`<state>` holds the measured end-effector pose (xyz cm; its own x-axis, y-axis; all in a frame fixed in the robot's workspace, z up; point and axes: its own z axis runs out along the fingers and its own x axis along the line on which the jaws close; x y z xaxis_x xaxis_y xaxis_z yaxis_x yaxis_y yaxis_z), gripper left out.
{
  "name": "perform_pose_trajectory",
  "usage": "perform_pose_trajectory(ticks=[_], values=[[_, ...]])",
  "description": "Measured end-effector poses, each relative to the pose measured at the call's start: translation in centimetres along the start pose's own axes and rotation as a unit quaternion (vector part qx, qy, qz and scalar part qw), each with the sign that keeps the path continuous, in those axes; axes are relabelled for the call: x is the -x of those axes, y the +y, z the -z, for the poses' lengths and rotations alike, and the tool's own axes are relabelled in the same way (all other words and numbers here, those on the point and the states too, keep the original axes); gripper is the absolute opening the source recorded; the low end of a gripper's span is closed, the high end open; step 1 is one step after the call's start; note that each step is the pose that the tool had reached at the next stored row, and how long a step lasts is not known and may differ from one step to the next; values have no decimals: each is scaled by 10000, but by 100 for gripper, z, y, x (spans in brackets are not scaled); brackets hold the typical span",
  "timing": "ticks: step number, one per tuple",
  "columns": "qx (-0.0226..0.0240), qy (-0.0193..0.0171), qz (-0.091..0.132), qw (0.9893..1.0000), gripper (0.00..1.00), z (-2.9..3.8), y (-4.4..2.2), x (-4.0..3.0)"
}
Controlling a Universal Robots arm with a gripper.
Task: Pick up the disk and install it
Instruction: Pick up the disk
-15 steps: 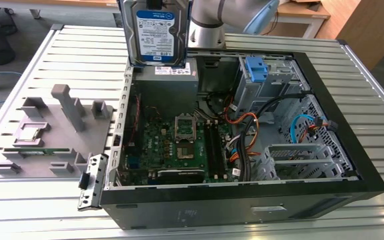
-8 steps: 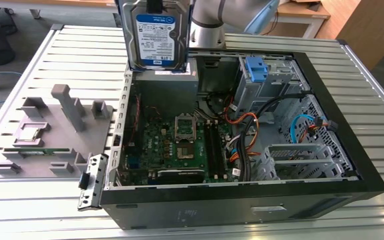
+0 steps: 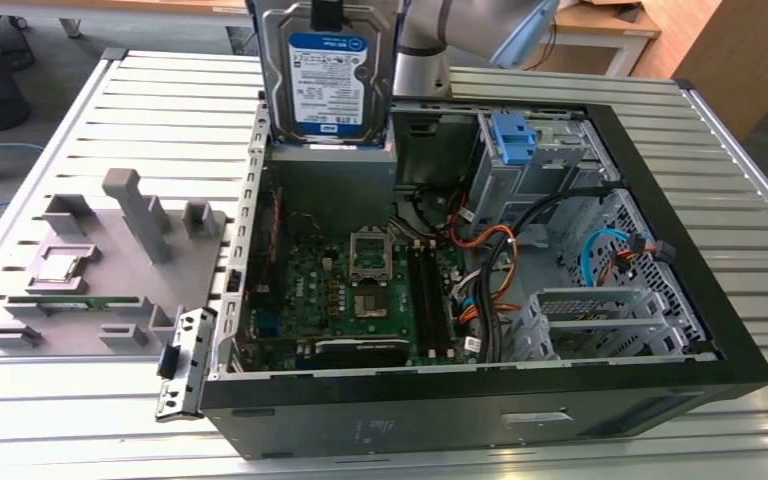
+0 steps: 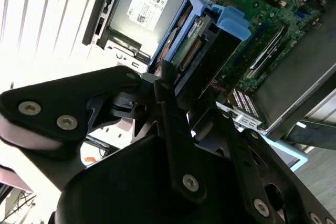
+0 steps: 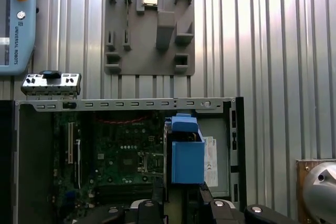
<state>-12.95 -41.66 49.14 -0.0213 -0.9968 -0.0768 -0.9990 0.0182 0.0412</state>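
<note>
The disk [image 3: 325, 75] hangs upright, its white-and-blue label facing the exterior camera, above the grey power supply [image 3: 333, 180] at the back of the open computer case [image 3: 491, 400]. My gripper [image 3: 329, 10] is shut on its top edge. In both wrist views I see the disk end-on with its blue plastic bracket [image 5: 185, 153] [image 4: 231, 24]. The black fingers [image 4: 167, 85] clamp it on both sides, and my gripper [image 4: 190, 95] [image 5: 181, 191] stays closed around it over the motherboard [image 5: 118, 156].
A drive cage with a blue clip [image 3: 511, 135] stands at the case's back right, with cables [image 3: 491, 270] beside it. A grey fixture tray [image 3: 97, 270] with a small square chip [image 3: 64, 265] lies on the slotted table at the exterior view's left. A metal bracket plate [image 3: 181, 362] leans by the case.
</note>
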Motion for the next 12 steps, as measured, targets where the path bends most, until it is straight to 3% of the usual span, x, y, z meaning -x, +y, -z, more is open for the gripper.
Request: perform_pose_trajectory(ticks=[5,12], values=[[0,0,0,10000,35,6,-181,1],[0,0,0,10000,35,16,-483,6]])
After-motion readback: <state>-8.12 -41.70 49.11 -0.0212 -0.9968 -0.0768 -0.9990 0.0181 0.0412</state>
